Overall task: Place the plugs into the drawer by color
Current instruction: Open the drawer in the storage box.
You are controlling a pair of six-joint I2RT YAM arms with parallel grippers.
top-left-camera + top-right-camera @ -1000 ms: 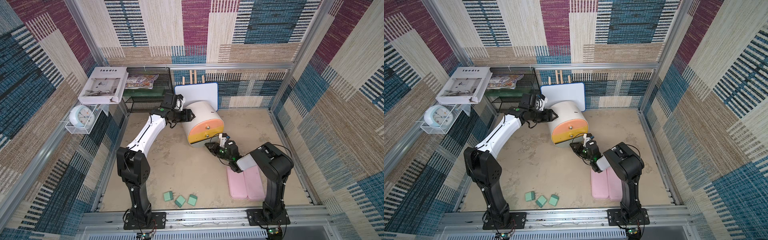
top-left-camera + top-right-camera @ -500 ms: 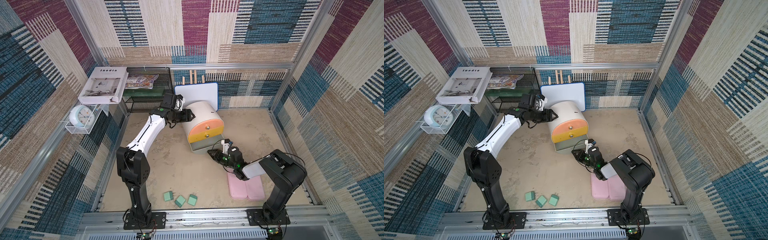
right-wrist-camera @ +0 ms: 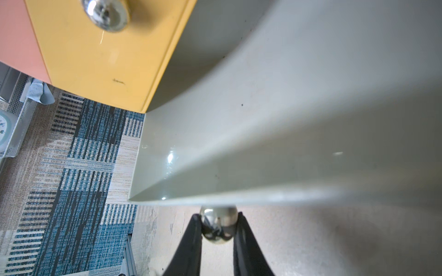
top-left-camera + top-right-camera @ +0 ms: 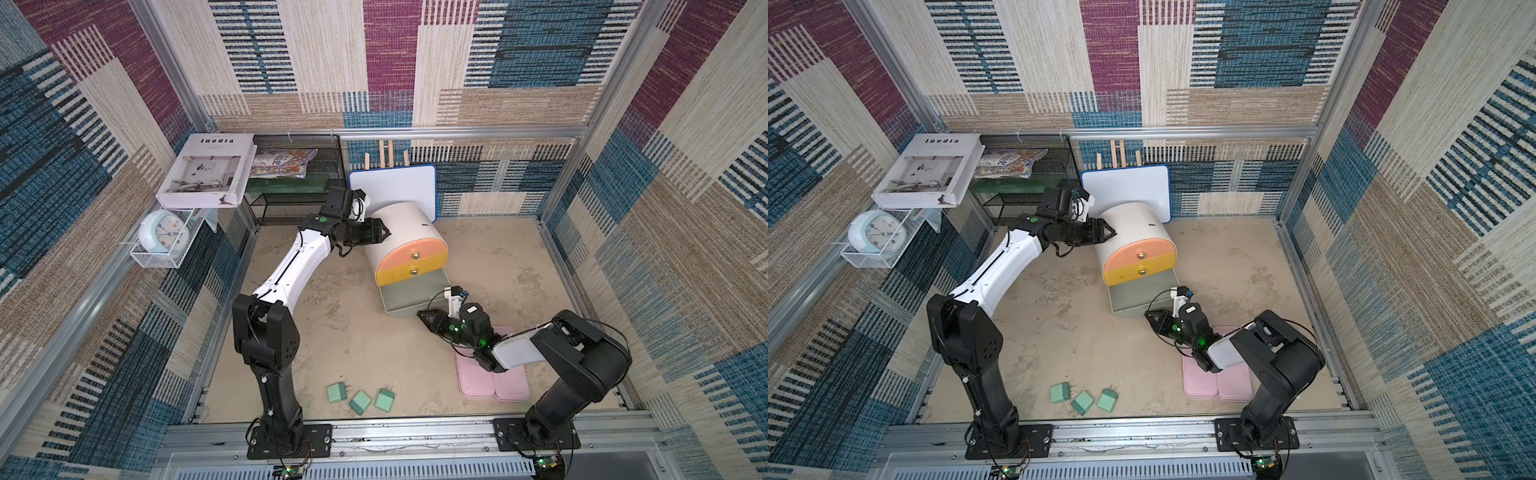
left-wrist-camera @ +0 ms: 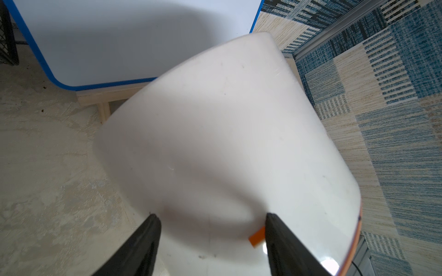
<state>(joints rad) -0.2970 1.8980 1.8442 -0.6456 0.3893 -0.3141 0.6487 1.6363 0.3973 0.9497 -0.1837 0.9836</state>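
Observation:
The drawer cabinet [image 4: 405, 228] is white and round-topped, with salmon-pink, yellow and grey-green fronts. Its grey-green bottom drawer [image 4: 399, 297] stands pulled out, and its inside shows nothing in it. My right gripper [image 4: 419, 316] [image 3: 218, 215] is shut on that drawer's metal knob [image 3: 218, 227]. My left gripper [image 4: 386, 233] [image 5: 210, 215] rests open against the cabinet's white back left side. Three green plugs [image 4: 337, 392] [image 4: 360, 402] [image 4: 385, 400] lie on the floor near the front edge, far from both grippers.
Two flat pink trays [image 4: 494, 374] lie under my right forearm. A whiteboard [image 4: 392, 191] stands on a wooden easel by the back wall behind the cabinet. A black mesh shelf [image 4: 291, 195] stands at the back left, beside a book [image 4: 208, 170] and a clock [image 4: 164, 232].
My right gripper has drawn back toward the front with the knob in it, and the bottom drawer has slid out. The left arm has not moved.

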